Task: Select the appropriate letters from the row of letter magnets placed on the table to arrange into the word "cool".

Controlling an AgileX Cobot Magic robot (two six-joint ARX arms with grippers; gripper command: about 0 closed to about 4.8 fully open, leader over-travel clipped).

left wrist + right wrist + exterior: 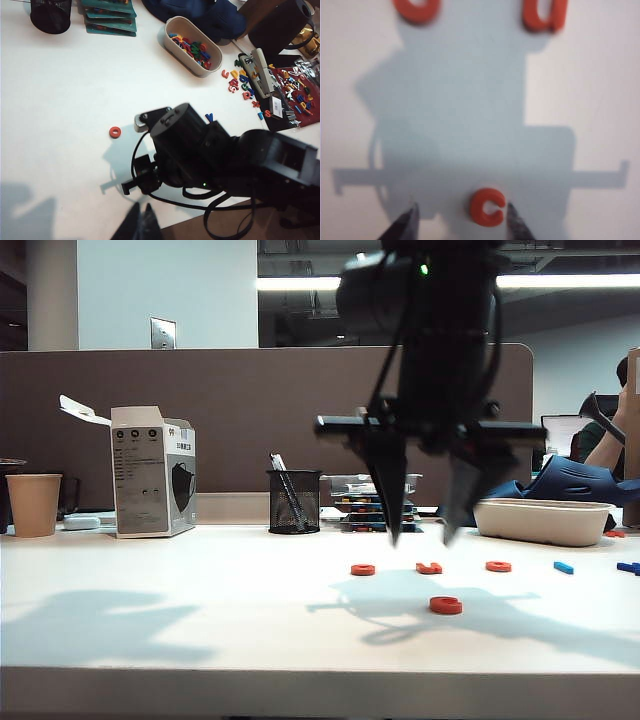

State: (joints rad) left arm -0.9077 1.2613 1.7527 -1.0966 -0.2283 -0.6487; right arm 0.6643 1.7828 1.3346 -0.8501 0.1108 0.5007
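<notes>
On the white table, my right gripper hangs open above it, fingers pointing down. An orange-red C lies alone in front of the row of letter magnets. The row holds an O, a hook-shaped orange-red piece, a second O and a light-blue bar. In the right wrist view the C lies flat on the table between the open right gripper, nearer one fingertip. The left gripper is shut and empty near the table's front edge.
A darker blue magnet ends the row. At the back stand a paper cup, a mask box, a mesh pen holder, stacked trays and a beige tub of letters. Loose letters lie beside the tub.
</notes>
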